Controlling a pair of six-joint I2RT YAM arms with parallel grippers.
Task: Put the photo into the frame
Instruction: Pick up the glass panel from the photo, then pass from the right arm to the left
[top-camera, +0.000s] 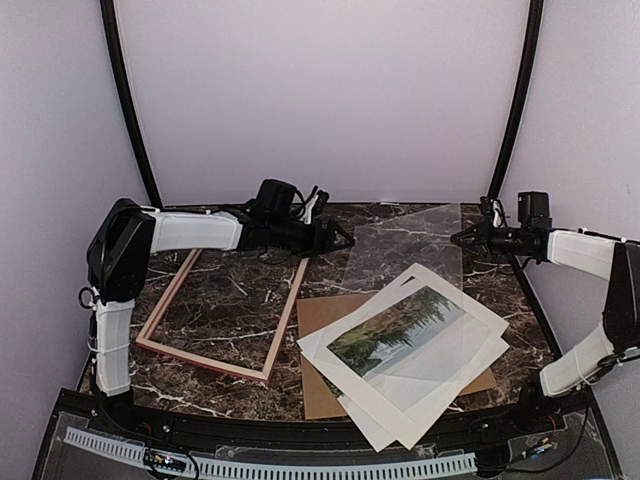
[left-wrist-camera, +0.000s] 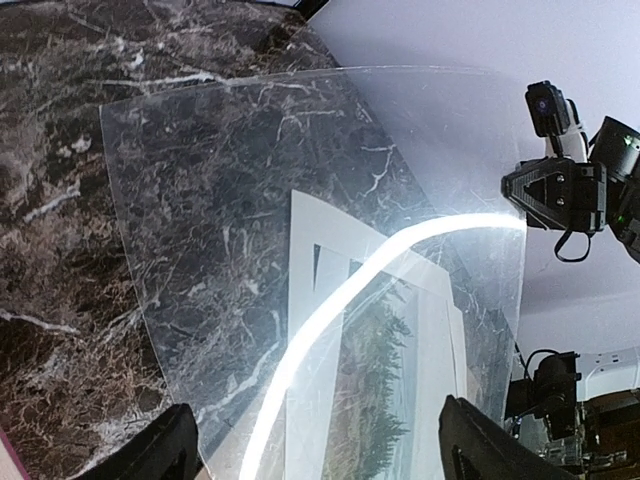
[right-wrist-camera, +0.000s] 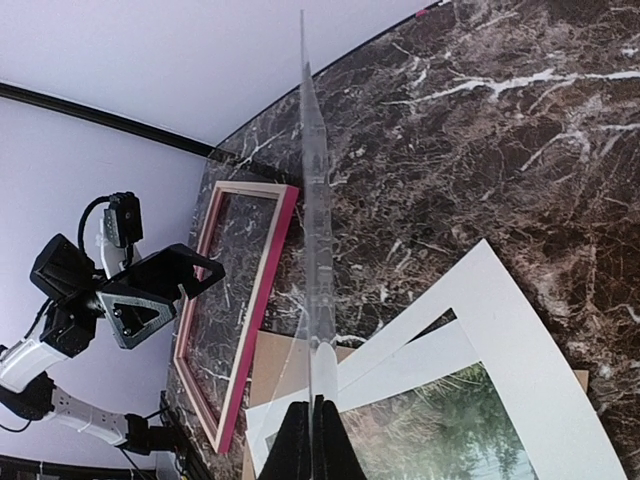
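While one frame (top-camera: 287, 318) lies flat, one photo (top-camera: 400, 330) rests beside it.

Frame (top-camera: 287, 320) left on table (top-camera: 500, 282); photo (top-camera: 400, 328), mat board (top-camera: 378, 425) stacked right over backing board (top-camera: 320, 315); clear sheet (top-camera: 410, 235) behind them.

Dark marble surface (top-camera: 215, 395) — wooden frame (top-camera: 200, 360) flat at left, marble showing through; brown backing board (top-camera: 318, 318) just right of it, partly covered by white sheets (top-camera: 440, 375).
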